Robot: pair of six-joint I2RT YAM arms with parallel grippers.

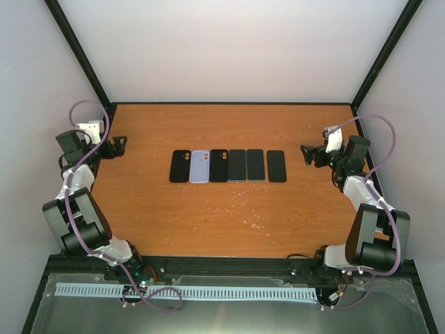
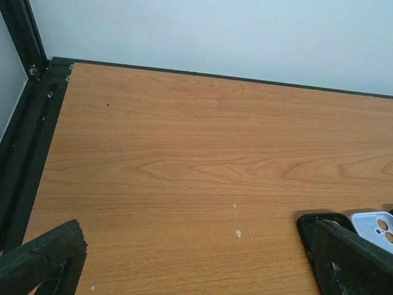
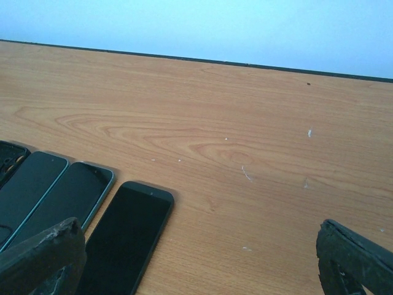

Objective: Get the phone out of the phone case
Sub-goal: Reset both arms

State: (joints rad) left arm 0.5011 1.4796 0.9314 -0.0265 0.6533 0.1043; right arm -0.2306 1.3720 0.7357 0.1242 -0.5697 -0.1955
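Top external view puts the task's things in one tidy row across the middle of the table [image 1: 292,125]: six flat slabs, side by side and nearly touching, well apart from both arms. We judge this a starting layout, with each piece within reach from either side and none gripped yet.

From the left lie a black case [image 1: 179,166], a lavender case [image 1: 199,166] and a second black case [image 1: 219,165], all back-up with camera cutouts showing. We cannot tell whether a phone sits inside any of them. Next come a pale-rimmed phone [image 1: 237,165], a second pale-rimmed phone [image 1: 255,164] and a plain dark phone [image 1: 277,165], all screen-up and dark. Those pale rims may be the lips of cases, which would make one of these two the piece to strip, though that is only our guess.

Out at the sides, the left pincer [image 1: 117,147] hangs near the table's left edge and the right pincer [image 1: 309,154] near its right edge, both facing the row. In each wrist view the fingers [image 2: 43,261] sit at opposite sides of the frame with bare wood between them, so we read both pincers as spread wide and holding nothing.
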